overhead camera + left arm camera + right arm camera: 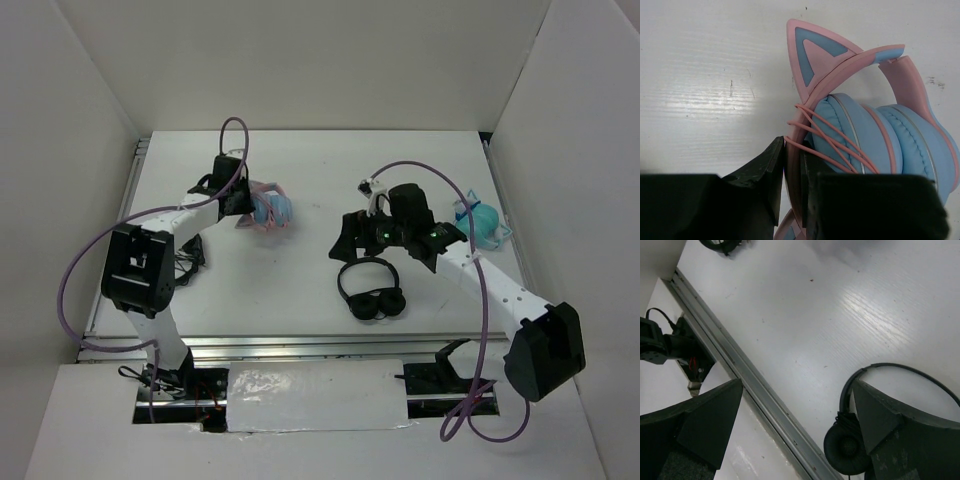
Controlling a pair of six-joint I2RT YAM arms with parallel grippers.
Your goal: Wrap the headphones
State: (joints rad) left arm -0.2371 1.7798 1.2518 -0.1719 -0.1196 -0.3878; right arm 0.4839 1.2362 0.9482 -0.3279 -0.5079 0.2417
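Note:
The headphones (274,210) are light blue with a pink headband and lie at the table's back left. In the left wrist view their blue ear cups (865,135) are folded together, a pink cat ear (810,55) points up, and the thin pink cable (832,145) crosses the cups in several strands. My left gripper (243,203) is shut on the pink headband (793,170), one jaw on each side. My right gripper (348,240) is open and empty at mid-table, apart from them; its jaws (797,384) stand wide well above the table top.
Plain black headphones (372,292) lie just in front of the right gripper and show by its right finger (847,445). A teal-green pair (482,222) sits at the right. A dark bundle (188,262) lies under the left arm. A metal rail (755,390) edges the table front.

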